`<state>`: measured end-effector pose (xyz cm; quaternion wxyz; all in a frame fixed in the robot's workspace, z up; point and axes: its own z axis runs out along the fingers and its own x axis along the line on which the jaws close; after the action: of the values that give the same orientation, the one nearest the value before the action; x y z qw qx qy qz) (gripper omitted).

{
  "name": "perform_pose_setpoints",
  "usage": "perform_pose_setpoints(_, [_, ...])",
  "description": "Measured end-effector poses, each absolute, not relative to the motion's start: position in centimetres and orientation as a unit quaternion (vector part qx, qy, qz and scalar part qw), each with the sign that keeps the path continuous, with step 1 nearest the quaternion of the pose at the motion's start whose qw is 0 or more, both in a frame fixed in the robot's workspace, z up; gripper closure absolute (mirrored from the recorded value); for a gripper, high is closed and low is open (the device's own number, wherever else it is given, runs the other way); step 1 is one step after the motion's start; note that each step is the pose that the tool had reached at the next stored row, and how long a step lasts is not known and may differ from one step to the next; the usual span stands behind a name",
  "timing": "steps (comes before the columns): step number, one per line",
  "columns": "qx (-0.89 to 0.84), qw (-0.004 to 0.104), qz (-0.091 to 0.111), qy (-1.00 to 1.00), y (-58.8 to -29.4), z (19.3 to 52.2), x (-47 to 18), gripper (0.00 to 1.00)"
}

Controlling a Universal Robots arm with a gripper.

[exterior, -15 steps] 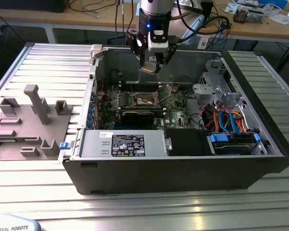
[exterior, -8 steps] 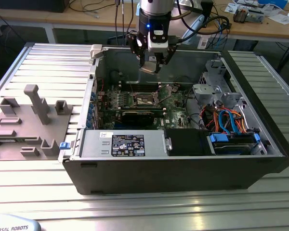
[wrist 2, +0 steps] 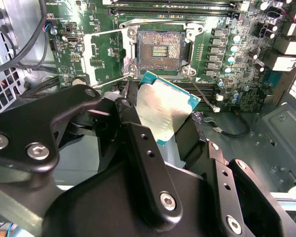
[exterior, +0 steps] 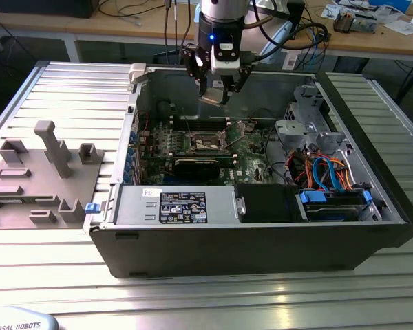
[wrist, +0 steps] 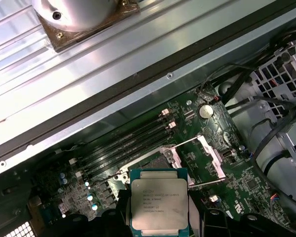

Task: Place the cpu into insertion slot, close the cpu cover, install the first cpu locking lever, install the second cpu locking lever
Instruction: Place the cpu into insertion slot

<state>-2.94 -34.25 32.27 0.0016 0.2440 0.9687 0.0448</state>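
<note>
On the exterior view's left, a grey moulded fixture block with upright posts (exterior: 45, 172) lies on the ribbed aluminium table (exterior: 48, 275). It sits just beside the open dark-grey computer case (exterior: 261, 247).

Inside the case, a grey power-supply box with a white label (exterior: 182, 206) occupies the near side. Behind it lies the green circuit board (exterior: 251, 157), which carries a long black rectangular card (exterior: 196, 167).

The black two-finger gripper (exterior: 216, 91) hangs above the board near the case's far wall. Its fingers (wrist 2: 130, 123) are clenched on the cpu (exterior: 211, 100), a small flat square chip with a dull silver metal top and a green edge. In the second wrist view the cpu (wrist 2: 165, 106) is gripped by two opposite edges. In the first wrist view its silver face (wrist: 159, 205) is turned toward the camera. The cpu is held in the air, clear of the board.

The insertion slot (exterior: 208, 142), a small square dark socket recess with a shiny metal rim, lies below the gripper. In the second wrist view the slot (wrist 2: 159, 49) is unoccupied, with its contact field exposed.

The cpu cover (wrist: 210, 154), a thin silver metal frame plate, stands off the slot at one side.

On the exterior view's right, a metal drive bay with blue and orange cables (exterior: 327, 172) fills the case's end.
</note>
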Motion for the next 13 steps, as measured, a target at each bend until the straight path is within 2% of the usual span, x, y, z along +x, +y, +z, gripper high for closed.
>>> perform_pose_setpoints(13, [0.248,0.002,0.045,0.968,-34.25,32.24,-2.94,0.45])
